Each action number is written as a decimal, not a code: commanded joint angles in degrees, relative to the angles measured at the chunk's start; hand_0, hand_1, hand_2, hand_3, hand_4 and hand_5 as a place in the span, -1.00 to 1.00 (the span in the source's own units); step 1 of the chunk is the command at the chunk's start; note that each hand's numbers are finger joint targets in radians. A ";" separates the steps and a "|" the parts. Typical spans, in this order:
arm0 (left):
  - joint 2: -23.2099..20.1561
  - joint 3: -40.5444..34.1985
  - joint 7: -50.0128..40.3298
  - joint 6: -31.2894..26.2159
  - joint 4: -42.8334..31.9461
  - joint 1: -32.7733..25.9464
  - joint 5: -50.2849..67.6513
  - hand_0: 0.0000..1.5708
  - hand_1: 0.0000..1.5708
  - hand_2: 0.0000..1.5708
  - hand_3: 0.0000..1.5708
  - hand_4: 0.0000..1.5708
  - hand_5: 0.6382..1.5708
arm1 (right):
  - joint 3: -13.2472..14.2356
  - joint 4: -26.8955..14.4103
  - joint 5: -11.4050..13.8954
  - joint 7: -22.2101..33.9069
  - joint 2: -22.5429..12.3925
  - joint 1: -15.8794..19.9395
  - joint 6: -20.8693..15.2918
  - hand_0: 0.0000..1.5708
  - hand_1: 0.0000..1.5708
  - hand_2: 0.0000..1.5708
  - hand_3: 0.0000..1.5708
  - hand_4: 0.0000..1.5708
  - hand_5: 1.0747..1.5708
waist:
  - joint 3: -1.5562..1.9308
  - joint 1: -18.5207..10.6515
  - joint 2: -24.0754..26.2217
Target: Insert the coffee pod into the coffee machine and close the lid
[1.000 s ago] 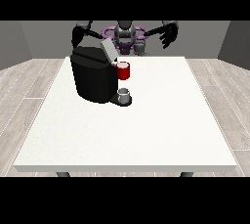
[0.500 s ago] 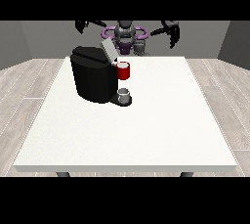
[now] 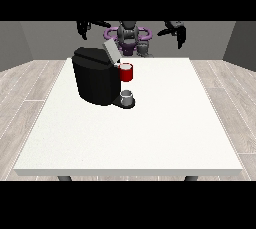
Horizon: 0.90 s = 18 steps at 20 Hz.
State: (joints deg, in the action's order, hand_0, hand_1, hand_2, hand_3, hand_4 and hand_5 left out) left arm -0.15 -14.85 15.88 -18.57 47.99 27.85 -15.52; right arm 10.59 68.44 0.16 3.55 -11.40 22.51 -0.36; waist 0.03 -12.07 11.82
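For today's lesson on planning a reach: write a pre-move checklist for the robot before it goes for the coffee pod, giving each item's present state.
1. Lid of the coffee machine is up: ok.
2. Pod located: cannot tell; a grey thing sits at the machine's base.
3. Hand at the view's left holds nothing: ok.
4. Hand at the view's right holds nothing: ok.
5. Both hands near the machine: not ok, both raised at the table's far side.

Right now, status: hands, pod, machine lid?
Both hands raised above the table's far edge, view's left and view's right, holding nothing. Coffee machine lid open. Small grey thing on its base, unconfirmed as pod. Nothing blocking.
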 commanded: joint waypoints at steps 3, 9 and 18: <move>0.14 3.98 -4.01 1.87 7.31 -2.63 4.43 -1.00 -1.00 -1.00 -1.00 -0.51 1.00 | 3.54 -5.03 -5.20 2.37 -0.52 4.69 2.22 -1.00 -1.00 -1.00 -1.00 -0.84 1.00 | 0.00 -1.25 -2.67; -1.71 6.11 -3.58 3.90 13.83 -6.43 6.08 -1.00 -1.00 -1.00 -1.00 -0.56 1.00 | -0.29 -5.96 -3.34 5.80 2.18 10.17 -0.34 -1.00 -1.00 -1.00 -1.00 -0.93 1.00 | -0.03 1.82 -6.65; -1.23 8.27 -13.95 4.02 28.57 -8.71 9.53 -1.00 -1.00 -1.00 -1.00 -0.57 1.00 | -1.39 -11.96 -1.39 -1.14 1.99 12.04 0.01 -1.00 -1.00 -1.00 -1.00 -1.00 1.00 | -0.01 0.23 -9.74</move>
State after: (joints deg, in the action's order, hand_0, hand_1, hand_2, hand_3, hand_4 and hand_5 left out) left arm -1.72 -7.14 6.33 -15.34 71.22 19.10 -7.13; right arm 10.23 58.40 -2.37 4.73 -9.90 33.60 -0.05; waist 0.00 -11.82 3.63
